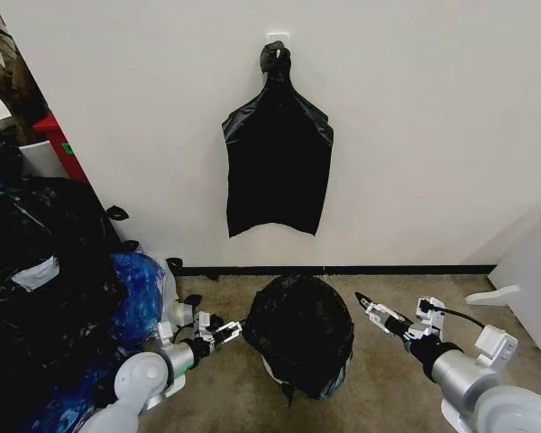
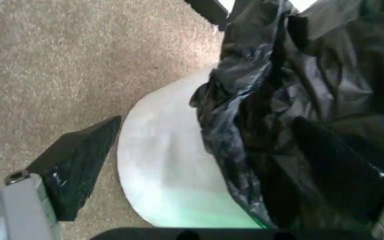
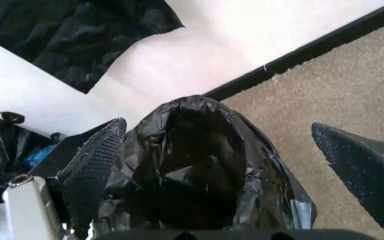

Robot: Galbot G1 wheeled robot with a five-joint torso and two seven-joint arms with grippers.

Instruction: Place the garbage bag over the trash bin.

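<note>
No text, brand, number or sign can be read anywhere in these views. The red box (image 1: 61, 144) by the wall carries a small green mark on its side, too small to make out. A pale patch among the heaped black bags (image 1: 36, 271) bears no legible writing.

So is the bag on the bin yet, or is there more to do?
Mostly on. The bag drapes over the bin, with its mouth open. In hand: the left gripper is at the bag's side, fingers spread, one finger against the plastic. The right gripper hovers open beside it. Left: the white bin is bare on the left gripper's side, so the bag needs pulling down there.
</note>
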